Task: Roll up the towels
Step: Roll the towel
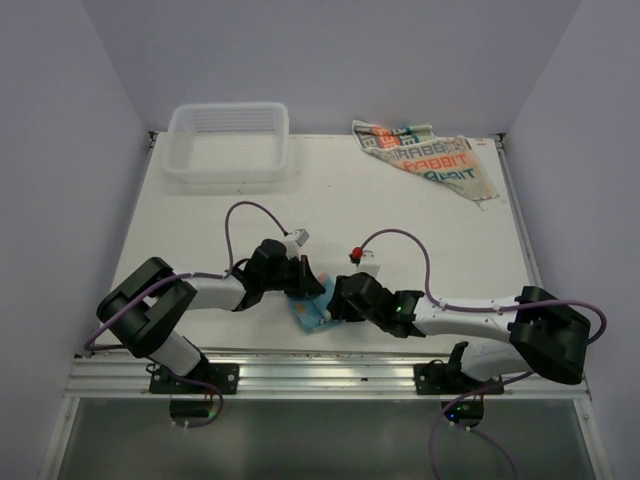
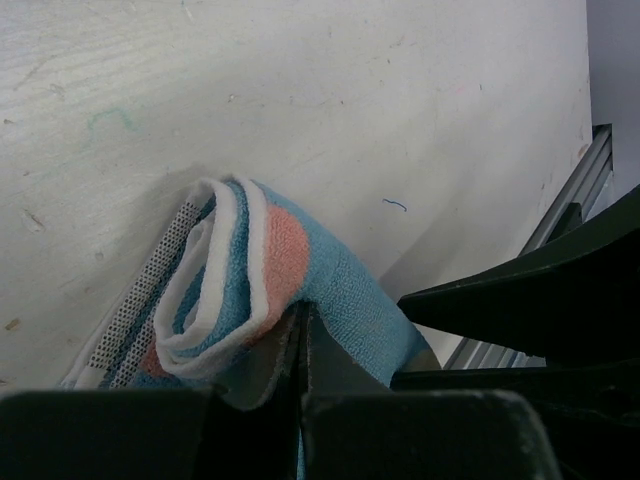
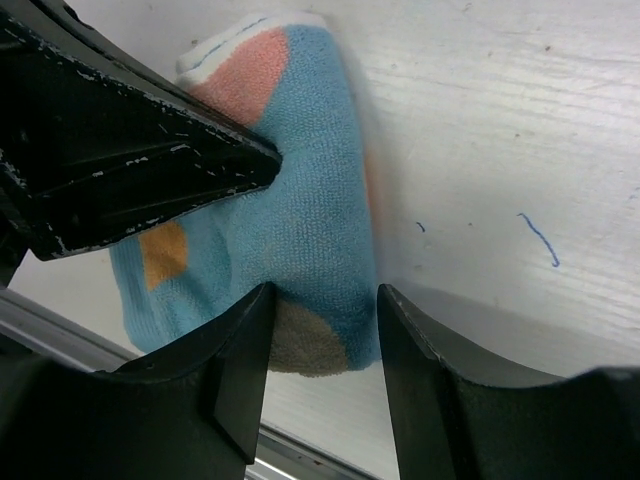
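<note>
The light blue towel lies rolled near the table's front edge, between my two grippers. In the left wrist view its spiral end shows white, blue and salmon layers. My left gripper is shut, with its tips pinched into the roll's outer layer. My right gripper is open and straddles the roll's other end. Its left finger touches the cloth and its right finger stands apart. The cream RABBIT towel lies spread flat at the back right.
A white slatted basket stands at the back left. The metal rail of the table's front edge runs just in front of the roll. The two grippers are almost touching each other.
</note>
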